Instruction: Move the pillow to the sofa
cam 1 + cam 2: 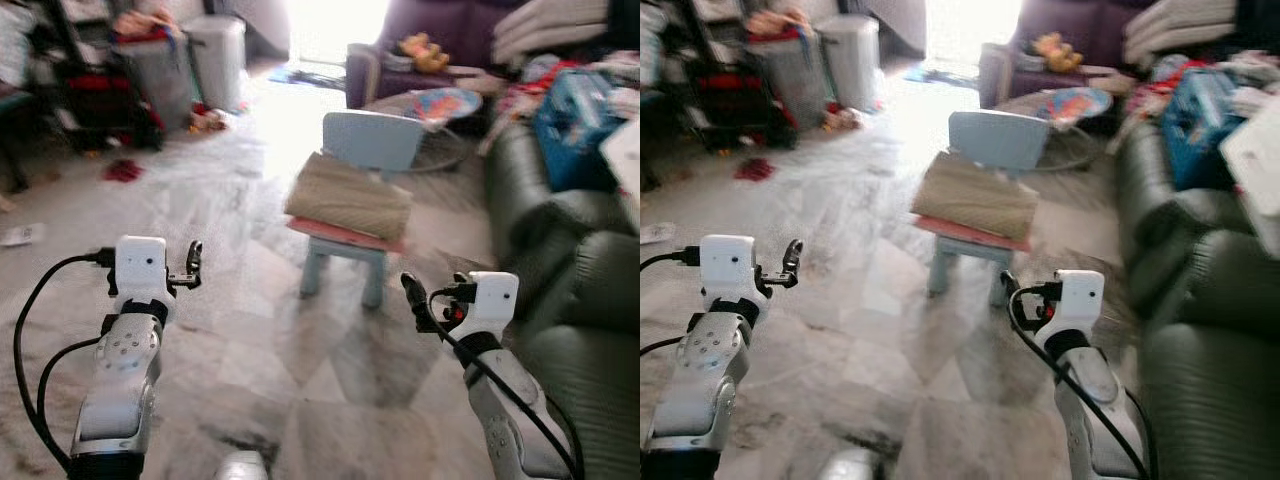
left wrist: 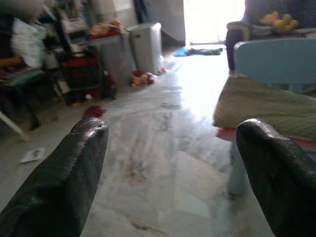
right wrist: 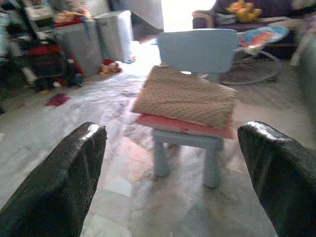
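Note:
A tan pillow (image 1: 350, 195) lies on top of a red cushion (image 1: 345, 235) on a small light-blue chair (image 1: 368, 140) in the middle of the room. The dark green leather sofa (image 1: 575, 300) runs along the right side. My left gripper (image 1: 192, 262) is raised at the lower left, open and holding nothing. At the lower right my right gripper (image 1: 412, 290) is open and holds nothing, a short way in front of the chair. In the right wrist view the pillow (image 3: 185, 96) lies straight ahead between the fingers (image 3: 59, 182).
Marble floor (image 1: 250, 330) stretches between me and the chair. Grey bins (image 1: 215, 55) and clutter stand at the far left. A purple armchair (image 1: 420, 50) with a yellow toy is at the back. Blue bags and laundry (image 1: 575, 110) are piled on the sofa's far end.

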Controlling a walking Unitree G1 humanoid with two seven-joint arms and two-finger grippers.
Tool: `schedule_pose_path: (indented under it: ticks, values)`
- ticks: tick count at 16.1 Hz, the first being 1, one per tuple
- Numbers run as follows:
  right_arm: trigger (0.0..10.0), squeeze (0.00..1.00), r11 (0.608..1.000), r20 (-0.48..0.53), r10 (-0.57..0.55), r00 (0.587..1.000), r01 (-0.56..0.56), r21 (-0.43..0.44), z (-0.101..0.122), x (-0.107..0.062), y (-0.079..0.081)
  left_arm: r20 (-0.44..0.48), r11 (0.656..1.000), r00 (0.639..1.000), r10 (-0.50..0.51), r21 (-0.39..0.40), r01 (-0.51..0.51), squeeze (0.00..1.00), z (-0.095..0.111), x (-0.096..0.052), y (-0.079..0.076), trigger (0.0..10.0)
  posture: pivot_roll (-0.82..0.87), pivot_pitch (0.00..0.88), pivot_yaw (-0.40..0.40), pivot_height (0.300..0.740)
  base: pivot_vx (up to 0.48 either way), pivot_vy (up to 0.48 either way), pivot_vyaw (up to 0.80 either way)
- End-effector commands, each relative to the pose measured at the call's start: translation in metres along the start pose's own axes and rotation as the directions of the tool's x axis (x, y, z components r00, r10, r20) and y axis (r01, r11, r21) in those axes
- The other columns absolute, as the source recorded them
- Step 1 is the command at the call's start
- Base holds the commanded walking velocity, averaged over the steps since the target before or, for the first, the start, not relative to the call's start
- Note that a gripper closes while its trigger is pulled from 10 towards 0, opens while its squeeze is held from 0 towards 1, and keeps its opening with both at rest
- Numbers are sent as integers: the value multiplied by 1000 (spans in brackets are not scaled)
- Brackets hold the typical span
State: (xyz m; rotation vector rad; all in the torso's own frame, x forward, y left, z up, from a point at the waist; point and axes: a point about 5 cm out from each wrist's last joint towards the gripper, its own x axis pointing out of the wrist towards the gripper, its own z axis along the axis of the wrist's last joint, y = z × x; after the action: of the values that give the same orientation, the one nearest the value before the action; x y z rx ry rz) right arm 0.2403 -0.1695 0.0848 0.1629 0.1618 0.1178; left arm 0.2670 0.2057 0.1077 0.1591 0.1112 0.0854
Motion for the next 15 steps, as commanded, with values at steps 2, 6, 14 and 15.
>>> schedule_pose_path:
  ticks: [2, 6, 14, 15]
  values:
    - [10000, 0, 1000, 31, -11, 999, 11, -18, 7, 3, -2, 25, 1000, 1000, -19, -5, 19, 0, 7, 6, -3, 10000, -29, 0, -39, 740, 308, 0, 0]
    - [10000, 0, 999, 33, -12, 999, 13, -30, 8, 4, -3, 31, 1000, 999, -25, -12, 25, 0, 6, 6, -3, 10000, -26, 0, -43, 740, 450, 0, 0]
    - [10000, 0, 999, 37, -9, 999, 10, -42, 9, 7, -2, 44, 999, 998, -39, -16, 40, 0, 9, 8, -6, 10000, -24, 0, -44, 740, 469, 0, 0]
    - [10000, 0, 999, 36, -11, 999, 12, -42, 8, 7, -2, 44, 999, 998, -41, -19, 42, 0, 9, 8, -6, 10000, -25, 0, -43, 740, 469, 0, 0]
